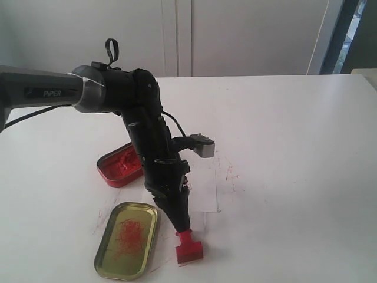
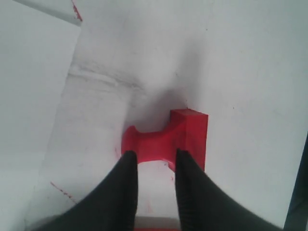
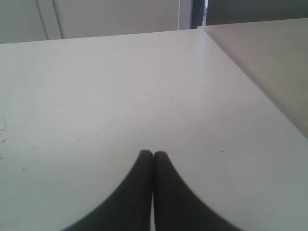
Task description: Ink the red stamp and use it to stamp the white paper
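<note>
The red stamp (image 1: 189,248) rests on the tabletop near the front edge, just in front of the white paper (image 1: 203,190). My left gripper (image 1: 182,229) points steeply down at it, tips right above its narrow handle. In the left wrist view the red stamp (image 2: 168,138) lies across the tips of the left gripper (image 2: 154,153); the fingers (image 2: 127,178) stand apart, with bare white surface showing between them. My right gripper (image 3: 153,153) is shut on nothing over bare table; it does not show in the exterior view.
The open red ink tin (image 1: 119,166) sits behind the left arm on the left. Its gold lid (image 1: 126,240), smeared red inside, lies left of the stamp. Red scribbles (image 1: 230,172) mark the tabletop to the right of the paper.
</note>
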`<state>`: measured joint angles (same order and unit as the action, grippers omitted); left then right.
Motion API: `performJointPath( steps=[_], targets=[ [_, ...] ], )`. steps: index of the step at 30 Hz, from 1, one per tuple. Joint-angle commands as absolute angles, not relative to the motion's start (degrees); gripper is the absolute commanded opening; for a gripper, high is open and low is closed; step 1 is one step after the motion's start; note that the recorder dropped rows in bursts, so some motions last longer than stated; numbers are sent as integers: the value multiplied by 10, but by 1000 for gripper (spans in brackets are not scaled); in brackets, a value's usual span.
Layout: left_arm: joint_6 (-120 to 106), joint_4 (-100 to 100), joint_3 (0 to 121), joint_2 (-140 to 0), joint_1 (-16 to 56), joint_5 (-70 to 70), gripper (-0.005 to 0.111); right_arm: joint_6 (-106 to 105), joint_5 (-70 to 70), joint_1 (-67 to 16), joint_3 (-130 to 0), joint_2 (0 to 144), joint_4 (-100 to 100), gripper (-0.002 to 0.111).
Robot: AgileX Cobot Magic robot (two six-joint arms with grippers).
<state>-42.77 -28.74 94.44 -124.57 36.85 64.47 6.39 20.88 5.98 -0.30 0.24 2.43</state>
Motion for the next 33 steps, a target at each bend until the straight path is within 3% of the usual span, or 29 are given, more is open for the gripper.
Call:
performJointPath(
  steps=[1,4,33],
  targets=[
    [-420,-280,948,-1233,372,675,14,63,200,58,0,0,26,0],
    [-420,-276,949,-1212,371,670,0,63,200,58,0,0,26,0],
    [-72,-76,955,-1198,354,558,0,63,200,58,0,0,26,0]
  ],
)
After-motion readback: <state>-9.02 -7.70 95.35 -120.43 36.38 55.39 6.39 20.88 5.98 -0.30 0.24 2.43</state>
